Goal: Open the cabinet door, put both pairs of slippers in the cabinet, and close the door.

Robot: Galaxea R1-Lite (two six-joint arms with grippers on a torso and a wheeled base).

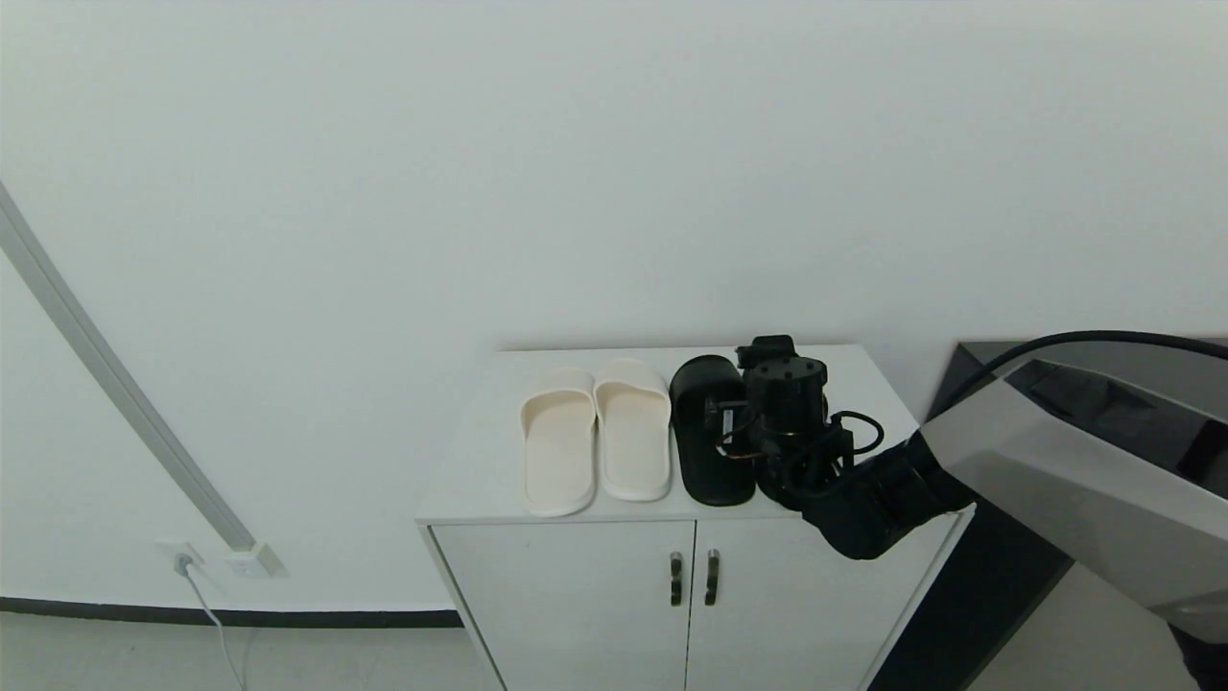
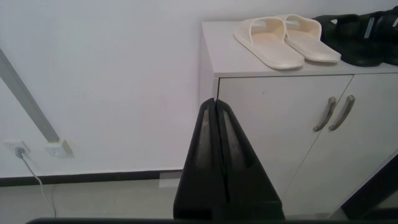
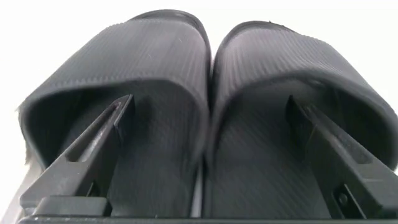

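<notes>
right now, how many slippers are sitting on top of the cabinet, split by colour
cream slippers: 2
black slippers: 2
total: 4
</notes>
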